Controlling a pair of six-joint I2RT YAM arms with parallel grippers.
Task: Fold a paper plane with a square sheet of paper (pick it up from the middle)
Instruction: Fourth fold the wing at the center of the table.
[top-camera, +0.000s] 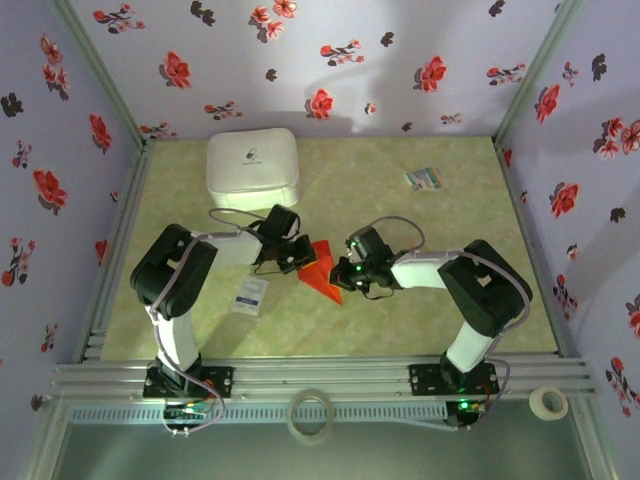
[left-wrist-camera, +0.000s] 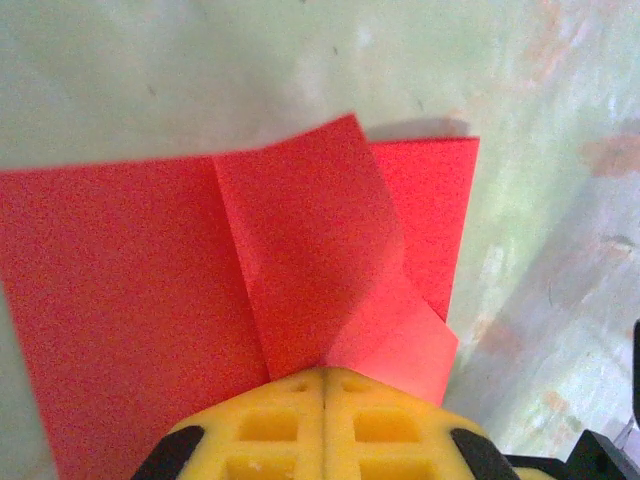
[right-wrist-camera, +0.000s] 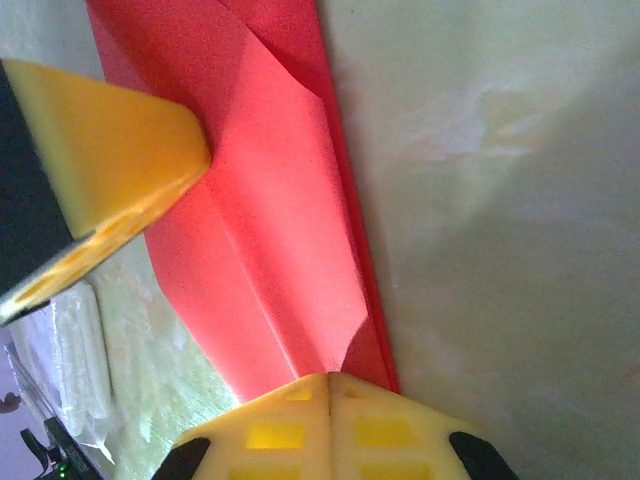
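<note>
The paper (top-camera: 322, 268) is bright red and partly folded. One flap lies doubled over the layer beneath, with a crease running down it and one corner curling up. It sits over the middle of the table (top-camera: 400, 320), between the two arms, tapering toward the near edge. The left gripper (left-wrist-camera: 325, 385) is clenched on a folded corner, its yellow pads pressed together. The right gripper (right-wrist-camera: 328, 385) pinches the opposite end the same way (the paper's long edge runs straight beside bare surface there). A white box (top-camera: 252, 168) stands well behind, a packet (top-camera: 250, 296) lies near the left arm, and a card (top-camera: 424, 179) lies far back on the right. Bare table stretches right of the paper.
</note>
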